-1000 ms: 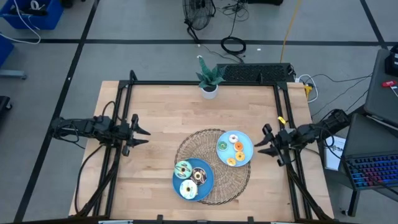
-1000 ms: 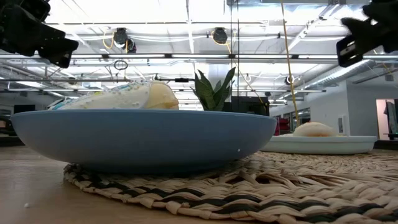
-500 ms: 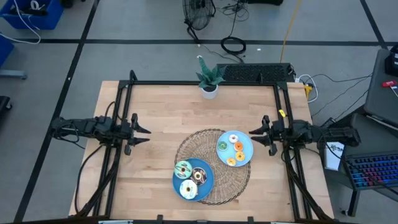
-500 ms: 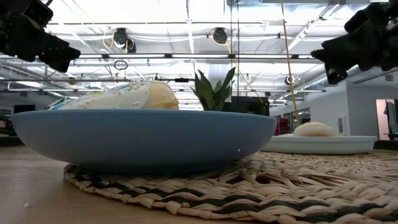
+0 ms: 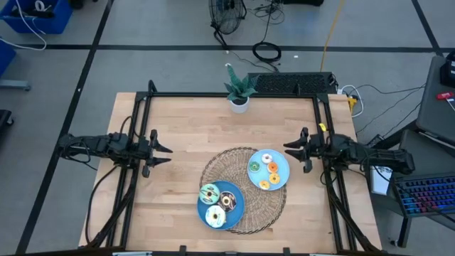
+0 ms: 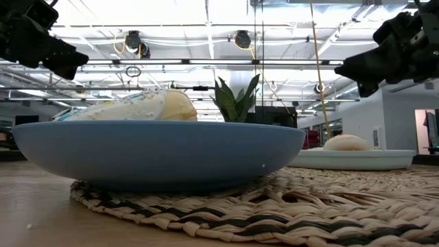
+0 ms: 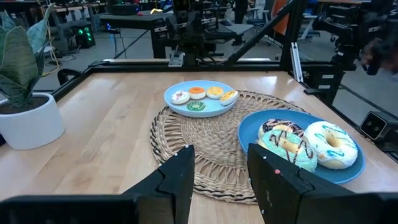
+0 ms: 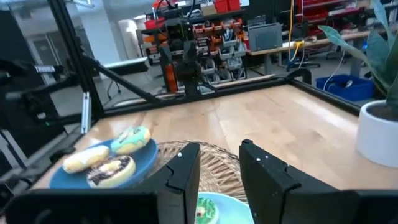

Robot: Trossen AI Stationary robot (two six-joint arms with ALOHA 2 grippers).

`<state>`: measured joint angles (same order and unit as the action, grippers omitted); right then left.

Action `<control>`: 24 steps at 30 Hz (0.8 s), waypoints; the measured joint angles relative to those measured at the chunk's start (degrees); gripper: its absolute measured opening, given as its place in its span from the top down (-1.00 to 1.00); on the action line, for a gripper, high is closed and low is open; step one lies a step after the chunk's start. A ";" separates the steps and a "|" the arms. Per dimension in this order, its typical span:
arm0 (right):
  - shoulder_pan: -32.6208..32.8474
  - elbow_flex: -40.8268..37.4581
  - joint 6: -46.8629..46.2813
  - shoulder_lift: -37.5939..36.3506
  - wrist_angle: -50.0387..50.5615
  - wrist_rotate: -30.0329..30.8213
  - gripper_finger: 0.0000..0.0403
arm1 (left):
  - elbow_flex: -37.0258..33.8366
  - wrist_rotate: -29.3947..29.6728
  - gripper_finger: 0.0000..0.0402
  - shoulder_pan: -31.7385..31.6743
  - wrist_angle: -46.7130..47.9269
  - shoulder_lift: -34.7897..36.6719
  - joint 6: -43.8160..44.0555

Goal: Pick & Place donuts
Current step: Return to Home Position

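Observation:
Three larger donuts, teal [image 5: 209,193], chocolate-brown [image 5: 229,200] and cream [image 5: 215,215], lie on a dark blue plate [image 5: 238,210]. Several small donuts, among them green [image 5: 254,167] and orange [image 5: 274,168], lie on a light blue plate [image 5: 281,162]. Both plates rest on a round woven mat [image 5: 213,167]. My left gripper [image 5: 160,151] hovers open over the table's left part, far from the plates. My right gripper [image 5: 295,153] is open and raised just right of the light plate's rim, touching nothing.
A potted plant [image 5: 239,91] stands at the middle of the far edge. Dark frame rails [image 5: 142,114] run along the table's left, right and far sides. Bare wood lies between the left gripper and the mat, and behind the mat up to the plant.
My right gripper has moved toward the far edge and a little toward the table's left, coming close to the light blue plate's right rim, and it has sunk somewhat in the low view. The donuts and plates have stayed put.

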<state>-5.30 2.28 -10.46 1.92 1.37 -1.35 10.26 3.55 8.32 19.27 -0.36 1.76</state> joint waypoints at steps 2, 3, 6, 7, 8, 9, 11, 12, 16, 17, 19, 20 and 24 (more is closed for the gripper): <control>0.00 0.00 1.83 0.38 -0.89 -0.04 0.51 | 0.02 0.00 0.26 0.00 0.00 0.00 0.02; 0.00 0.00 2.35 0.49 -1.59 -0.04 0.51 | 0.01 0.00 0.26 0.00 0.00 0.00 0.00; 0.00 0.00 2.57 0.68 -3.72 -0.08 0.51 | 0.01 0.00 0.26 0.00 0.00 0.00 -0.02; 0.00 0.00 2.58 0.67 -4.34 -0.22 0.50 | 0.02 0.00 0.26 0.00 0.02 0.00 -0.02; 0.00 -0.02 2.58 0.69 -5.56 -0.22 0.50 | 0.02 0.00 0.26 0.00 0.00 0.00 -0.02; 0.00 -0.02 2.58 0.66 -6.50 -0.22 0.50 | 0.02 0.00 0.26 0.00 0.00 0.00 -0.02; 0.02 -0.02 2.58 0.65 -6.88 -0.22 0.51 | 0.02 0.00 0.26 0.00 0.00 0.00 -0.02; 0.02 -0.02 2.58 0.69 -6.71 -0.22 0.51 | 0.02 0.00 0.26 0.00 0.00 0.00 -0.02; 0.02 -0.02 2.58 0.67 -6.75 -0.20 0.51 | 0.02 0.00 0.26 0.00 0.02 0.00 -0.02; 0.02 -0.02 2.58 0.67 -6.76 -0.22 0.50 | 0.02 0.00 0.26 0.00 0.00 0.00 -0.02; 0.02 -0.02 2.58 0.67 -6.84 -0.22 0.50 | 0.02 0.00 0.26 0.00 0.00 0.00 -0.02; 0.02 -0.02 2.58 0.67 -6.86 -0.22 0.50 | 0.02 0.00 0.26 0.01 0.00 0.00 -0.02; 0.02 -0.02 2.58 0.67 -6.99 -0.22 0.51 | 0.02 0.00 0.26 0.00 0.00 0.00 -0.02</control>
<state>-5.28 2.26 -7.88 2.59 -5.63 -1.56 10.28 3.55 8.32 19.27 -0.36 1.74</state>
